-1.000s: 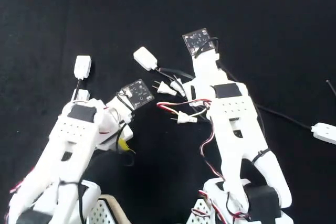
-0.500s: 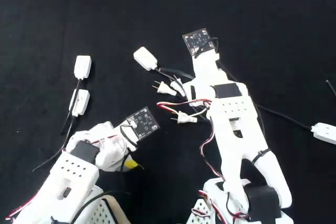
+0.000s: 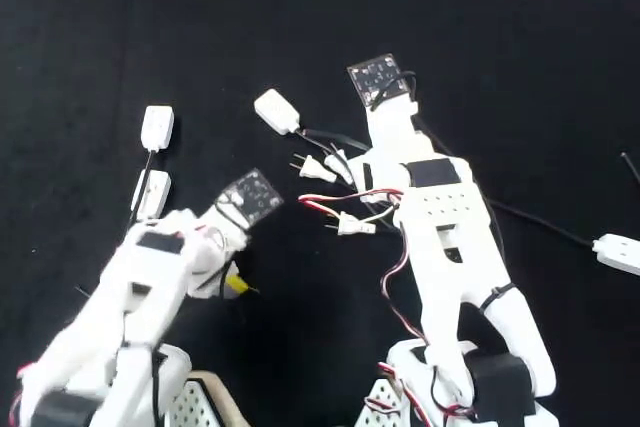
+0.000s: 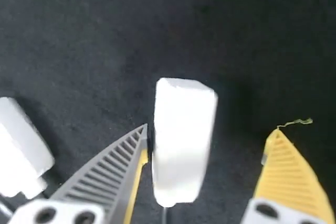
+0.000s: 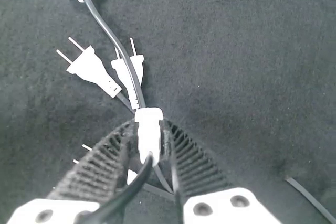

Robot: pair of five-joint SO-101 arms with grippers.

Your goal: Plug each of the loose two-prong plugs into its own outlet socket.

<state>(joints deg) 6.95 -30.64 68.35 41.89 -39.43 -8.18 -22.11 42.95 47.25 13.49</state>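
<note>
Left gripper [image 4: 210, 130] swung forward again, jaws spread around outlet socket [image 4: 184, 129], right gripper [image 5: 148, 126] clenched on plug [image 5: 148, 139].

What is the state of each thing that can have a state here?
left gripper: open, white block between its fingers.
right gripper: shut on white connector.
first loose plug: unplugged, prongs bare.
second loose plug: unplugged, prongs bare.
far socket: no plug in it.

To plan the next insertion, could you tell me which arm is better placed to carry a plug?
Right. The right gripper is shut on a white connector, two loose plugs lying just ahead. The left gripper is open around a white block, gripping nothing.
</note>
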